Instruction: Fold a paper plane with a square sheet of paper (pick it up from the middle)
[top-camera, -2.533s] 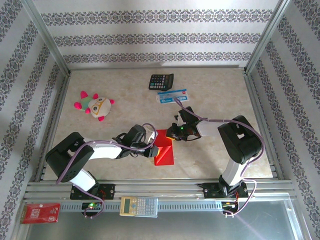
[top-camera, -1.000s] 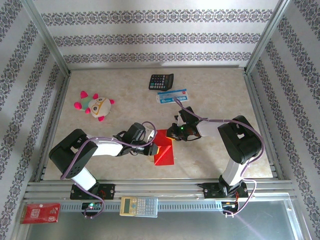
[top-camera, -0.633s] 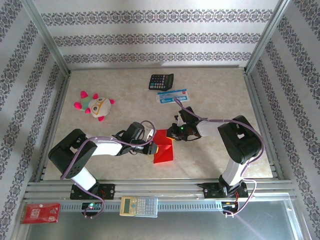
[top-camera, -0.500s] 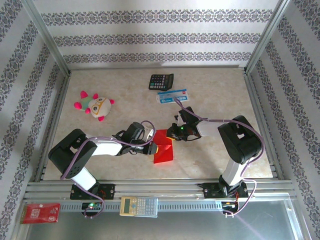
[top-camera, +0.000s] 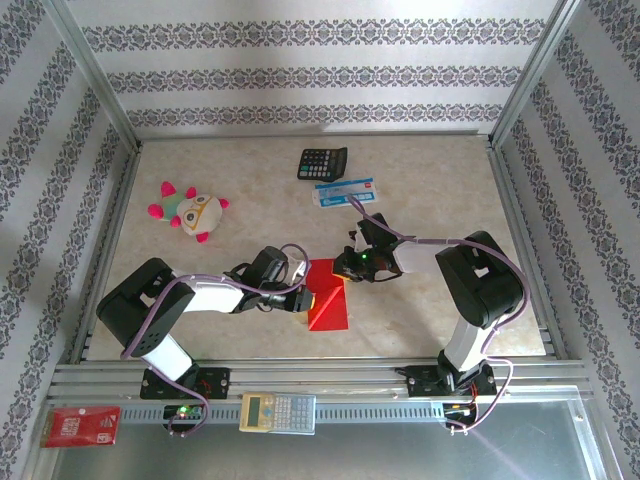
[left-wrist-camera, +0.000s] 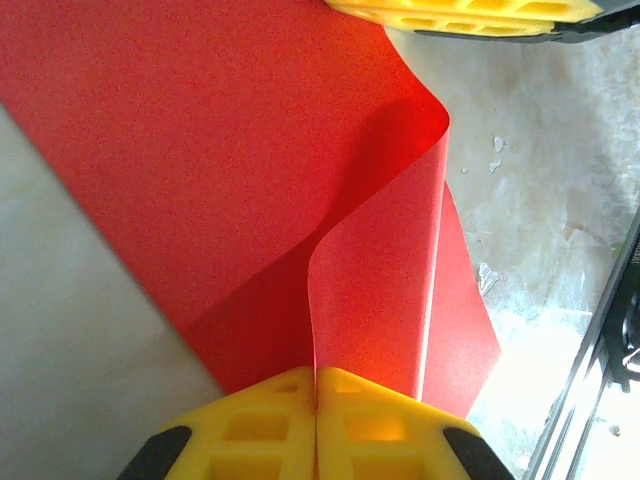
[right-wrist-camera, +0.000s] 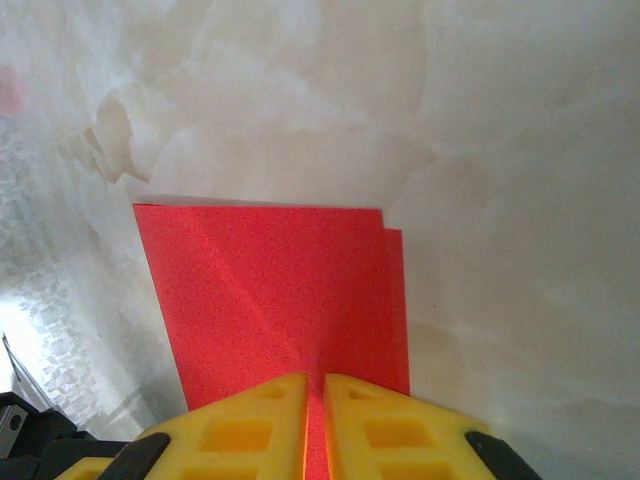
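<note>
The square sheet of paper (top-camera: 330, 305) is bright red and partly folded, lying at the table's middle front. My left gripper (top-camera: 304, 300) is at its left side. In the left wrist view the left gripper (left-wrist-camera: 316, 372) is shut on the edge of a raised flap of the paper (left-wrist-camera: 250, 160), which curls up off the flat layers. My right gripper (top-camera: 346, 268) rests on the paper's far right corner. In the right wrist view the right gripper (right-wrist-camera: 315, 385) is all but shut, tips down on the flat paper (right-wrist-camera: 270, 290), with red showing in the slit.
A black calculator (top-camera: 322, 162) and a blue and white packet (top-camera: 345, 191) lie at the back. A plush toy (top-camera: 190, 210) sits at the left. On the front rail are a pale calculator (top-camera: 278, 411) and a red printed packet (top-camera: 80, 425).
The left gripper pulled the held flap a little to the left. The right arm has not moved.
</note>
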